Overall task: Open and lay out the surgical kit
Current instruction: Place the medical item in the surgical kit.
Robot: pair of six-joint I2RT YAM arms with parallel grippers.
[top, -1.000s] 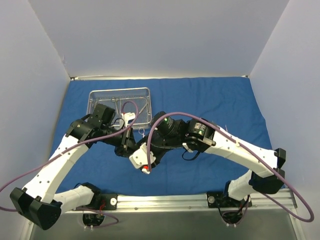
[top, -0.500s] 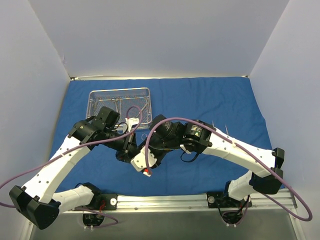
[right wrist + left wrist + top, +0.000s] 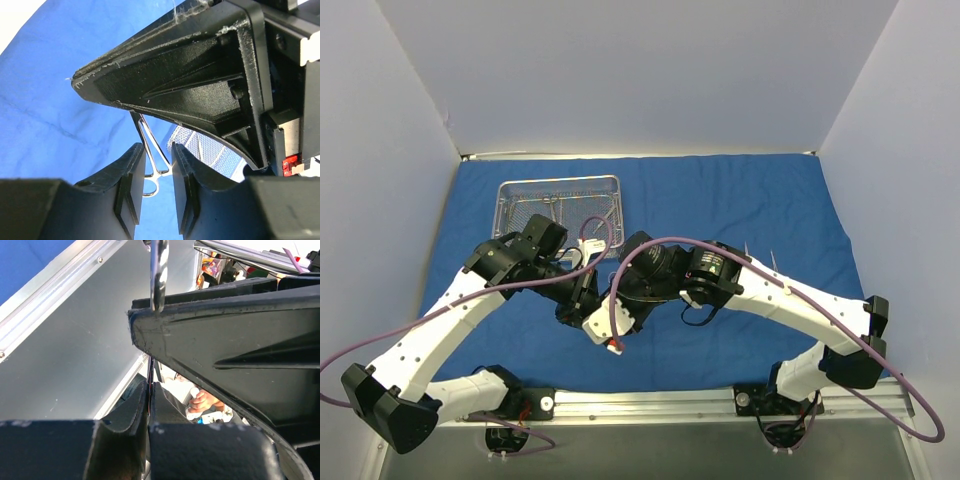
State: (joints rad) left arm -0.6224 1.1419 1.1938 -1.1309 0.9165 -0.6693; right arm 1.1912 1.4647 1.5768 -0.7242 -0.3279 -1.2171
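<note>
- left gripper (image 3: 149, 395) is clamped tight on a thin silver instrument (image 3: 159, 270), over the blue cloth (image 3: 740, 200)
- right gripper (image 3: 157, 150) has its jaws slightly apart around the ring handles, maybe touching, can't really tell
- mesh tray (image 3: 508, 190) sits far-left on the cloth

**White walls, a metal rail, and a small look at the room behind**

Three plain white walls stand around the counter (image 3: 650, 455): the back wall (image 3: 640, 70), the left wall (image 3: 375, 200) and the right wall (image 3: 910, 170). The counter shows its bare grey surface only at the near side. An aluminium rail (image 3: 650, 402) runs across it there from left to right.

In the left wrist view the grey surface (image 3: 65, 365) is bordered by a silver rail (image 3: 50, 290) with small screws. Beyond it there is what looks like a person's hand (image 3: 202, 401) holding something small and white. Some coloured clutter (image 3: 210, 267) at the top is too small to identify.
</note>
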